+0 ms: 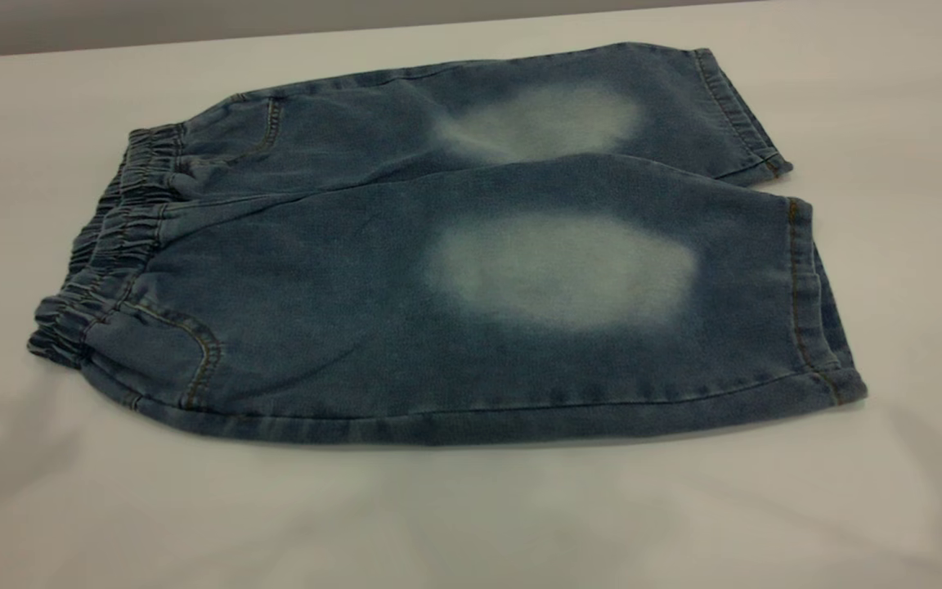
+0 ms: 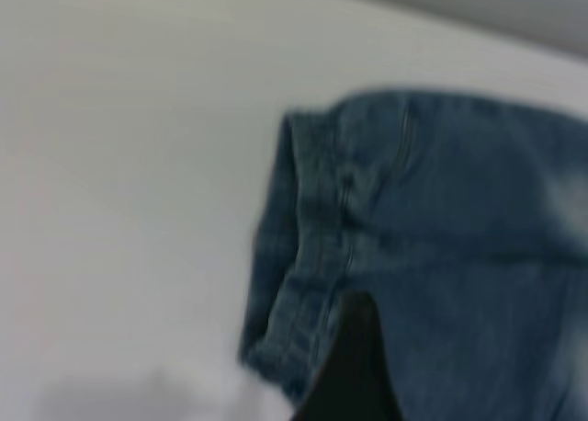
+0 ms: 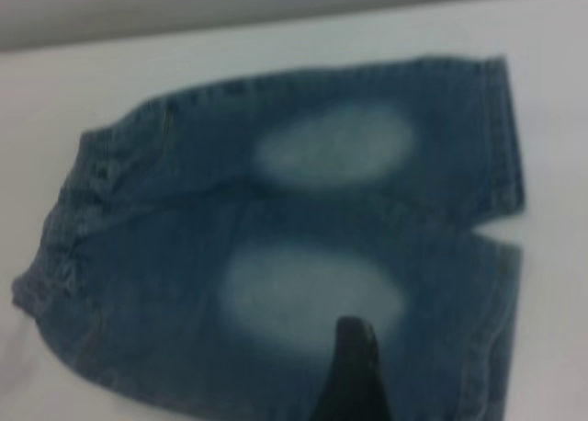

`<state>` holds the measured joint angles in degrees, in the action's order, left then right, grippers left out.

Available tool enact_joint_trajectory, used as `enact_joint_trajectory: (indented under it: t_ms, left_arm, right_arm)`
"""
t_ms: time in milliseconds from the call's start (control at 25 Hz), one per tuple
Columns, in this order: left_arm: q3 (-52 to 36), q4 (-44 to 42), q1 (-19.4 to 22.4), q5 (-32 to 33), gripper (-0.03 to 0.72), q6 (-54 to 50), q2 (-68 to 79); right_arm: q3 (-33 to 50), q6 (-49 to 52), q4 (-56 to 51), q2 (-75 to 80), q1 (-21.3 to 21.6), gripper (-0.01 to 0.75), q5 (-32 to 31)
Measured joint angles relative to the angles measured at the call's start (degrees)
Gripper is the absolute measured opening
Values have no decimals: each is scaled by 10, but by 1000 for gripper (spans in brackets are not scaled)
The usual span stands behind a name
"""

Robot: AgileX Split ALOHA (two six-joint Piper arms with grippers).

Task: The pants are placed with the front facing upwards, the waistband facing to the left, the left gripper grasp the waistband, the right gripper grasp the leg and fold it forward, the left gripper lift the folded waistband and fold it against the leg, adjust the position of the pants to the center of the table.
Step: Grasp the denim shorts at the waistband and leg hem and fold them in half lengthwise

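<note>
The pants (image 1: 455,270) lie flat and unfolded on the table (image 1: 471,515), front up, with the waistband (image 1: 107,245) at the exterior view's left and both leg cuffs at its right. The left gripper (image 2: 354,366) hovers over the waistband end, the right gripper (image 3: 354,370) over the near leg's pale patch. Only one dark tip of each shows, so I cannot tell how the jaws stand.

One pants (image 1: 438,270), two pale patches (image 1: 561,270)
</note>
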<state>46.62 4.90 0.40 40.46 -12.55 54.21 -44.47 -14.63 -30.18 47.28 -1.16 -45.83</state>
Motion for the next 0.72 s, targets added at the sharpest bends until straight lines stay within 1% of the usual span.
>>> enact_joint_trajectory:
  t_ms: [240, 320, 560, 720]
  left_arm:
    - [-1, -4, 0, -26, 560, 2, 109]
    - [-2, -4, 0, -29, 560, 3, 141]
    - [-2, -5, 0, -51, 560, 32, 224]
    - [-11, -4, 0, -92, 560, 33, 268]
  right_arm:
    - [0, -30, -39, 99, 0, 509, 5]
    - [0, -43, -50, 131, 0, 509, 17]
    - [0, -74, -65, 201, 0, 509, 30]
    - [0, -80, -68, 221, 0, 509, 40]
